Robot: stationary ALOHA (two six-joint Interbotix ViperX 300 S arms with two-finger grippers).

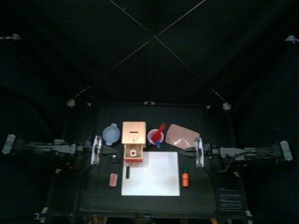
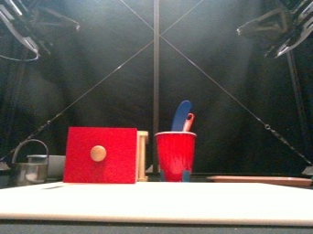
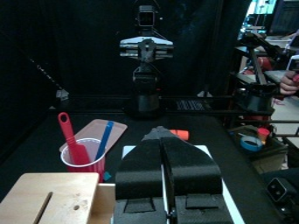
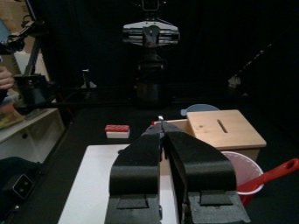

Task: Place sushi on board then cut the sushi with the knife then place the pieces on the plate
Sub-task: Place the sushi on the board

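Left hand (image 3: 165, 134) and right hand (image 4: 163, 130) are both closed, holding nothing, over the table's (image 1: 96, 199) left and right sides. White board (image 1: 152, 175) lies between them, with a red-and-white toy (image 4: 117, 130) just off its left edge and an orange-red toy (image 3: 177, 134) just off its right. Blue knife (image 2: 181, 114) and red spatula (image 2: 189, 120) stand in the red cup (image 2: 175, 154) behind the board, beside the pink plate (image 1: 181, 135).

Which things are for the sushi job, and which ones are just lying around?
For the job: white board, red cup holding the knife and spatula, pink plate. The sushi is the red-and-white toy left of the board.

Just lying about: wooden box, blue-grey bowl, orange-red toy right of the board.
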